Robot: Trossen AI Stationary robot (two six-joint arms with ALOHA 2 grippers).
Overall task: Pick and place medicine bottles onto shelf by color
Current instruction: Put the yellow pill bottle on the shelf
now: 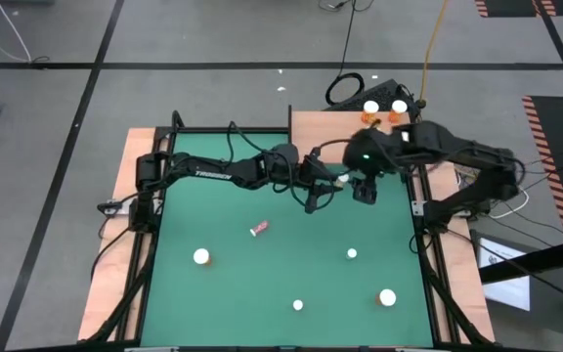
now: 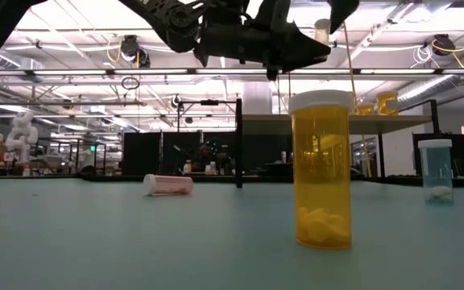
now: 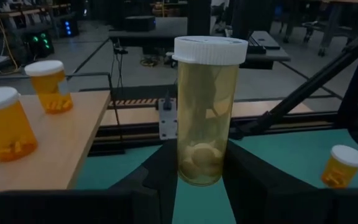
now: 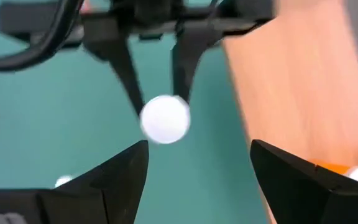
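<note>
My left gripper reaches in from the table's left, shut on a pale yellow medicine bottle with a white cap, just off the near edge of the shelf. Three orange bottles stand on their bases on the shelf board. My right gripper hangs open above the held bottle's cap, pointing steeply down and touching nothing. In the high view my right gripper is close to the right of my left one. My left gripper pinches the bottle's lower body between its two fingers, one on each side. The fingers come in about level from the table's left. The bottle stands upright in the hold, cap up, clear of the green mat.
Several white-capped bottles stand loose on the green mat. A small pink-red thing lies on its side mid-mat. Cables and a dark box lie beyond the shelf's far edge.
</note>
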